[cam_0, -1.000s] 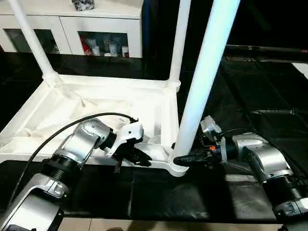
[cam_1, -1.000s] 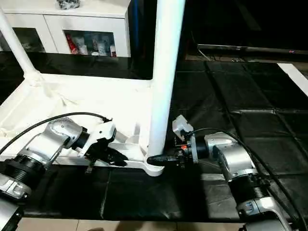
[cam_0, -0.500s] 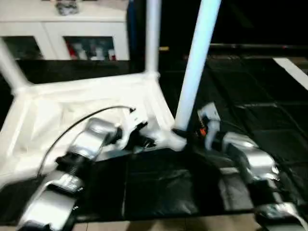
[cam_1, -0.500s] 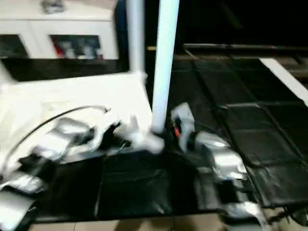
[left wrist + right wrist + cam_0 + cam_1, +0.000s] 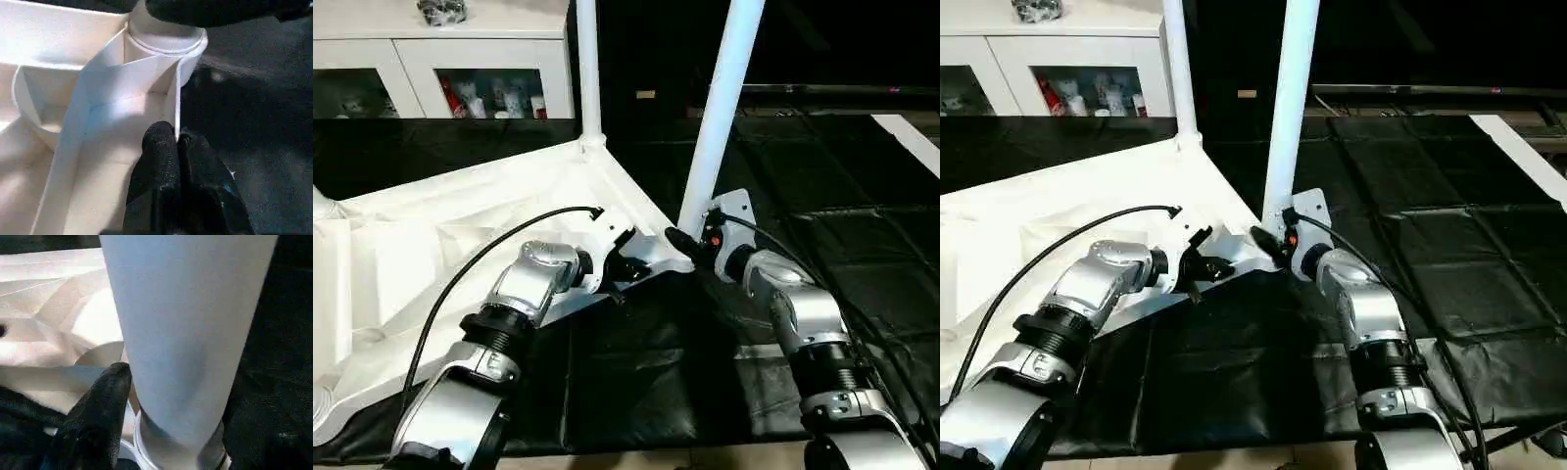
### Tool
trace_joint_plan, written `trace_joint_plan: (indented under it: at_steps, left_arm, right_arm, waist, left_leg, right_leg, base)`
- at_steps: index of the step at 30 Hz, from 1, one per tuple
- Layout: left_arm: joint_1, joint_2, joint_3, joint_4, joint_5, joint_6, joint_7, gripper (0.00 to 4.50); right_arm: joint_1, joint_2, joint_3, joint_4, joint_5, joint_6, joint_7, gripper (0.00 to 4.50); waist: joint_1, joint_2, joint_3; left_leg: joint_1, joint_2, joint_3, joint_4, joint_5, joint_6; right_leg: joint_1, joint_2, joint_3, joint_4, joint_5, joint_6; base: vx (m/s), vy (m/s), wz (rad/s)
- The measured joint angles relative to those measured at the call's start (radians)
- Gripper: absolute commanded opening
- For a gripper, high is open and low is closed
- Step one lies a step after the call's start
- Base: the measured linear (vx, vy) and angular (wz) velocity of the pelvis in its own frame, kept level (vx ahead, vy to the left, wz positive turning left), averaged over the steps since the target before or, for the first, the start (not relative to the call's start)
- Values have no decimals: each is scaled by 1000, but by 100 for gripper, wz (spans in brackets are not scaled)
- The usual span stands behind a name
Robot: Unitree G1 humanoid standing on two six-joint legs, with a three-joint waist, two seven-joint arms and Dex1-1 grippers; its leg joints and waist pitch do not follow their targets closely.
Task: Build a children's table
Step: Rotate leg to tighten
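Note:
The white tabletop [image 5: 431, 245] lies underside up on the black mat, its ribs showing. One white leg [image 5: 717, 117] stands in the near corner socket and another leg [image 5: 586, 69] rises from the far corner. My left gripper [image 5: 628, 266] is at the near corner, shut on the tabletop's thin rim wall [image 5: 177, 117], with its fingers [image 5: 159, 156] pressed together around it. My right gripper [image 5: 680, 240] is at the base of the near leg [image 5: 186, 333], just above the socket. One black finger [image 5: 105, 396] lies against the leg; the other is hidden behind it.
A white cabinet with glass doors [image 5: 440, 59] stands at the back left. Black padded mats [image 5: 862, 196] cover the floor to the right, with a white strip [image 5: 911, 137] at the far right. A black cable [image 5: 480, 264] loops over my left forearm.
The tabletop has swung round, but the camera barely moved. The tabletop now lies at a slant to me, its near corner further forward. Both grippers stay at that corner.

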Motion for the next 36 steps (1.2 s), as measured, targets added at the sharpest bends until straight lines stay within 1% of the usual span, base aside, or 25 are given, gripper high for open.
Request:
trace_joint_plan:
  at_steps: [1, 3, 4, 5, 8, 9, 10, 12, 14, 18, 21, 24, 27, 28, 29, 31, 32, 33, 36]
  left_arm:
    - [1, 6, -6, -2, 0, -6, -14, 0]
    - [10, 40, -27, -15, 1, -31, -75, 0]
    - [12, 45, -29, -16, 1, -37, -89, 0]
    - [15, 60, -43, -22, 1, -54, -113, 0]
    - [36, 115, -74, -53, -3, -113, -229, 0]
    - [39, 124, -78, -56, -7, -122, -258, 0]
    - [45, 140, -87, -64, -16, -138, -303, 0]
    - [45, 169, -105, -87, -19, -145, -370, 0]
    - [46, 187, -117, -93, -20, -158, -416, 0]
    - [46, 220, -147, -108, -19, -183, -484, 0]
    - [46, 229, -156, -116, -19, -199, -512, 0]
    - [47, 237, -163, -130, -19, -206, -529, 0]
    - [48, 240, -169, -145, -21, -206, -537, 0]
    - [51, 240, -171, -152, -21, -206, -537, 0]
    - [52, 239, -171, -152, -21, -206, -537, 0]
    - [53, 239, -172, -152, -21, -207, -537, 0]
    - [53, 238, -172, -150, -21, -211, -537, 0]
    - [53, 238, -172, -147, -21, -216, -537, 0]
    - [53, 234, -171, -136, -20, -221, -536, 0]
  right_arm:
    - [5, -7, 6, -1, 1, -1, 17, 316]
    - [29, -54, 34, -29, 19, 0, 111, 346]
    - [33, -56, 35, -30, 23, 1, 128, 346]
    - [38, -70, 44, -36, 34, 1, 160, 356]
    - [55, -145, 83, -65, 79, 9, 321, 390]
    - [59, -163, 92, -70, 89, 10, 359, 390]
    - [64, -178, 106, -76, 102, 12, 424, 402]
    - [71, -210, 125, -90, 120, 28, 511, 423]
    - [72, -232, 132, -93, 126, 32, 556, 440]
    - [70, -263, 159, -89, 127, 28, 626, 440]
    - [65, -275, 178, -78, 128, 15, 667, 440]
    - [64, -281, 182, -61, 133, 8, 709, 403]
    - [64, -294, 184, -62, 149, 14, 743, 391]
    - [65, -299, 184, -64, 152, 22, 752, 370]
    - [67, -300, 185, -65, 153, 25, 758, 370]
    - [73, -300, 186, -71, 158, 30, 766, 348]
    - [74, -301, 186, -72, 162, 31, 769, 348]
    - [75, -302, 186, -72, 165, 31, 774, 327]
    - [77, -307, 188, -72, 169, 31, 784, 304]
  waist:
    - [1, 0, 0]
    - [5, 0, 0]
    - [7, 0, 0]
    - [10, 0, 0]
    - [20, -4, 2]
    - [22, -5, 3]
    - [31, -7, 4]
    - [47, -8, 5]
    - [58, -12, 6]
    - [73, -14, 6]
    - [76, -14, 6]
    - [76, -14, 6]
    - [77, -14, 6]
    - [76, -14, 6]
    - [76, -14, 6]
    - [75, -14, 6]
    - [75, -14, 6]
    - [76, -14, 6]
    - [76, -14, 6]
  left_leg:
    - [0, 0, 0, 0, 0, 0]
    - [-1, 0, 0, 0, 0, 0]
    - [-1, 0, 0, 0, 0, 0]
    - [-1, 0, 0, 1, 0, 0]
    - [-1, 1, 0, 1, 0, 0]
    - [-1, 1, 0, 1, 0, 0]
    - [0, 2, 0, 2, 1, 1]
    - [-2, 2, 0, 5, 2, 3]
    - [-3, 2, 0, 6, 1, 4]
    - [-4, 2, 1, 8, 1, 4]
    - [-4, 2, 1, 9, 1, 4]
    - [-4, 2, 2, 10, 1, 4]
    - [-4, 2, 2, 10, 1, 4]
    - [-4, 2, 2, 10, 1, 4]
    - [-4, 2, 2, 10, 1, 4]
    - [-4, 3, 2, 10, 1, 4]
    - [-4, 3, 2, 10, 1, 4]
    - [-4, 3, 2, 10, 1, 4]
    - [-4, 3, 2, 11, 1, 4]
  right_leg:
    - [0, 0, 0, 0, 0, 0]
    - [-1, 0, 0, 1, 0, 0]
    - [-1, 0, 0, 1, 0, 0]
    - [-1, 0, 0, 1, 0, 0]
    - [-1, 0, 0, 1, 0, 0]
    - [-1, 0, 0, 1, 0, 0]
    - [-2, 0, -1, 1, 0, 0]
    - [-3, -1, -1, 2, 0, 0]
    - [-3, -1, -1, 2, 0, 0]
    - [-3, -2, -1, 3, 0, -1]
    - [-3, -2, -1, 4, 0, 0]
    - [-3, -2, -1, 5, 0, 0]
    - [-3, -2, -1, 5, 0, 0]
    - [-3, -2, -1, 5, 0, 0]
    - [-3, -2, -1, 5, 0, 0]
    - [-3, -2, -1, 5, 0, 0]
    - [-3, -2, -1, 6, 0, 0]
    - [-3, -2, -1, 6, 0, 0]
    - [-3, -2, -1, 6, 0, 0]
  base:
    - [0, 0, 0]
    - [0, 0, 0]
    - [0, 0, 0]
    - [0, 0, 0]
    - [0, 0, 0]
    - [0, 0, 0]
    - [0, 0, 0]
    - [0, 0, 0]
    - [0, 0, 0]
    - [0, 0, 0]
    - [0, 0, 0]
    - [0, 0, 0]
    - [0, 0, 0]
    - [0, 0, 0]
    - [0, 0, 0]
    - [0, 0, 0]
    - [0, 0, 0]
    - [0, 0, 0]
    - [0, 0, 0]
